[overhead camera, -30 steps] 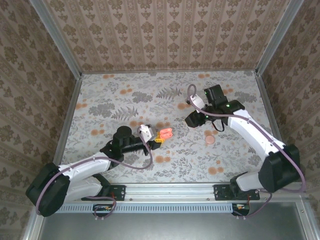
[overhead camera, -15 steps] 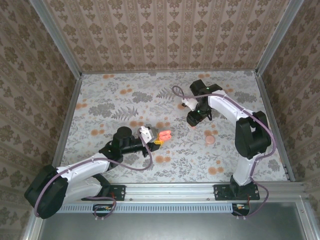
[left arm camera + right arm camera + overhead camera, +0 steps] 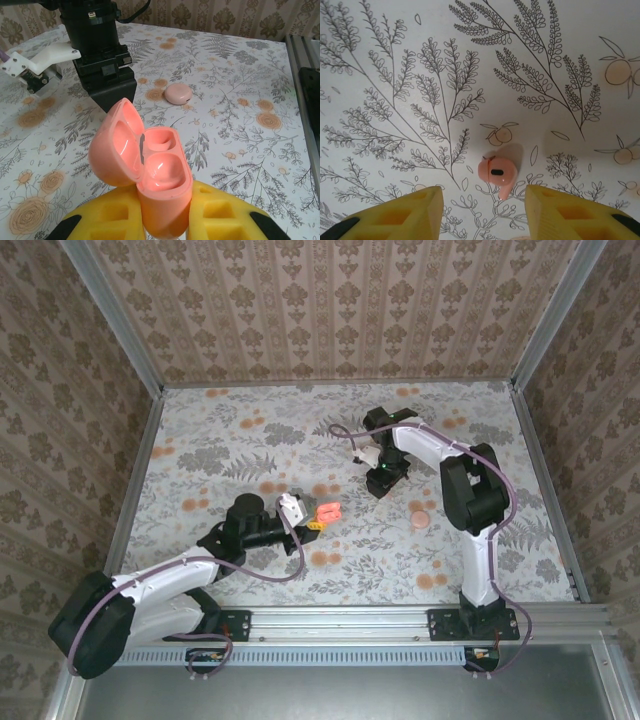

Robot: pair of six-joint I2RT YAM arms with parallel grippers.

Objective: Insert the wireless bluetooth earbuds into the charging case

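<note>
No writing, brand, number or sign can be read anywhere. A small pale label (image 3: 90, 14) sits on the black housing (image 3: 102, 60) above and left of the case (image 3: 162, 190), too blurred to read.

Left arm (image 3: 165, 582) and right arm (image 3: 428, 445): white shell links, black joint housings, black bases. A mauve cable (image 3: 340, 427) loops loosely along each arm.

Left gripper (image 3: 314, 524) and right gripper (image 3: 484, 194): yellow moulded fingers (image 3: 395, 216) with square recesses, dark at the root.

Right gripper body, seen from the left wrist: black and blocky, with a white bracket (image 3: 42, 56) fixed by small screws at its side.
</note>
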